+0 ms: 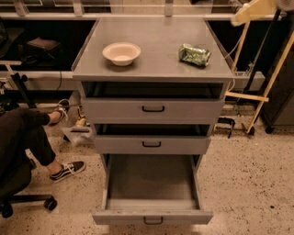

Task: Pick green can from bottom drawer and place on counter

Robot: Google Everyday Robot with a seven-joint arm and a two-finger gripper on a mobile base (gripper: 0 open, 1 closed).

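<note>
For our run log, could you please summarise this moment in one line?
can: lying on counter | bottom drawer: open, empty | end effector: top right, off can

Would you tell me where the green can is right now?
The green can lies on the right side of the counter, right of the white bowl, apart from the gripper at the camera view's top right.
</note>
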